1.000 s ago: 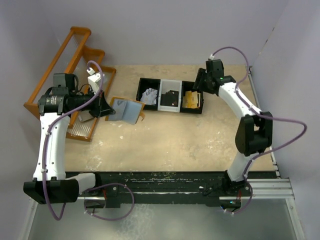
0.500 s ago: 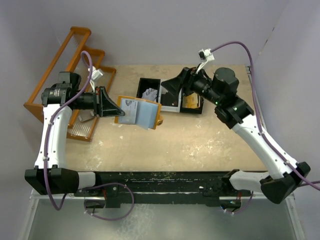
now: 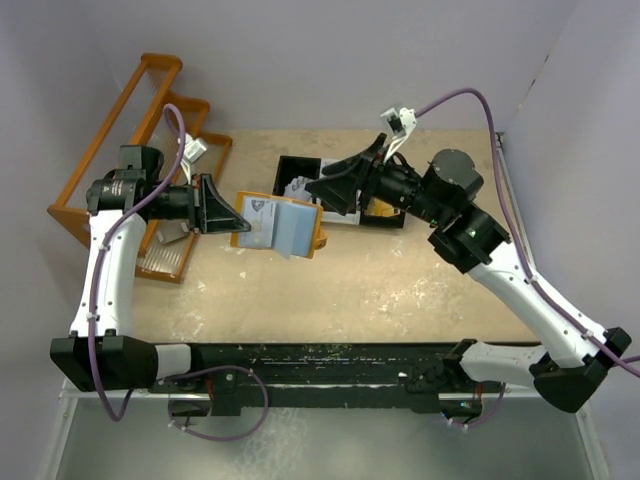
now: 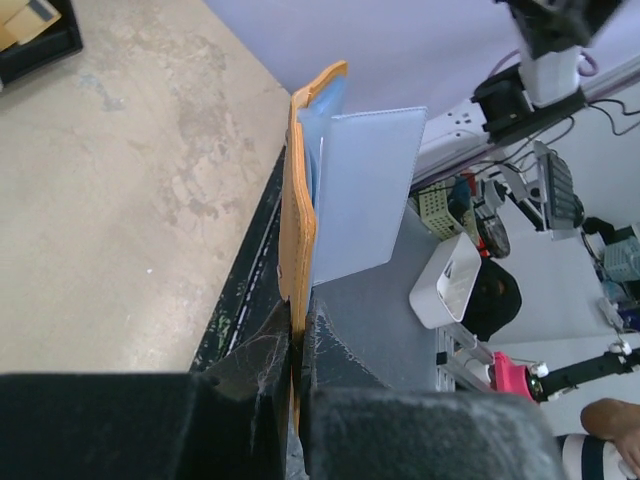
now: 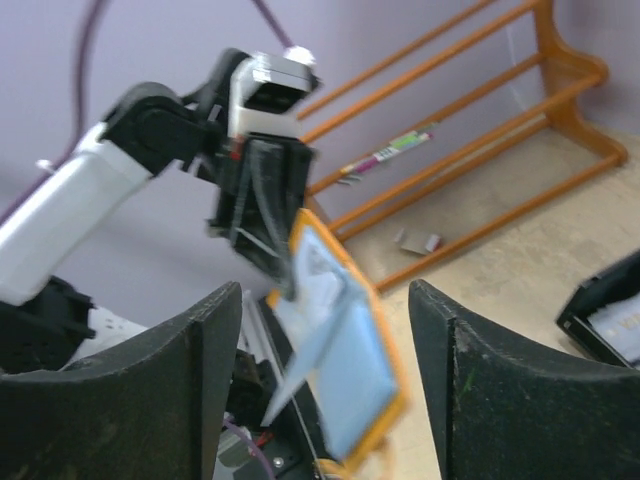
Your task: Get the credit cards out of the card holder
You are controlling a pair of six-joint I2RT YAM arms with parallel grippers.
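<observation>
The card holder (image 3: 283,228) is a tan-orange bifold with pale blue-grey inside panels, held open in the air above the table. My left gripper (image 3: 228,215) is shut on its left edge; in the left wrist view the orange edge (image 4: 296,230) runs between the closed jaws (image 4: 299,345), with a blue-grey flap (image 4: 362,200) sticking out. My right gripper (image 3: 322,188) is open, just right of and behind the holder, not touching it. In the right wrist view the holder (image 5: 345,360) hangs between my open fingers (image 5: 325,395). A separate credit card cannot be told apart.
A black three-compartment tray (image 3: 296,170) stands behind the holder, with white scraps, a grey part and yellow pieces. An orange wooden rack (image 3: 110,140) stands at the far left. Table front edge with the black rail (image 3: 330,360) lies below.
The left gripper raised the already held holder a little higher and moved it right. The right arm swung from the tray's right end to the left, toward the holder, with open jaws.
</observation>
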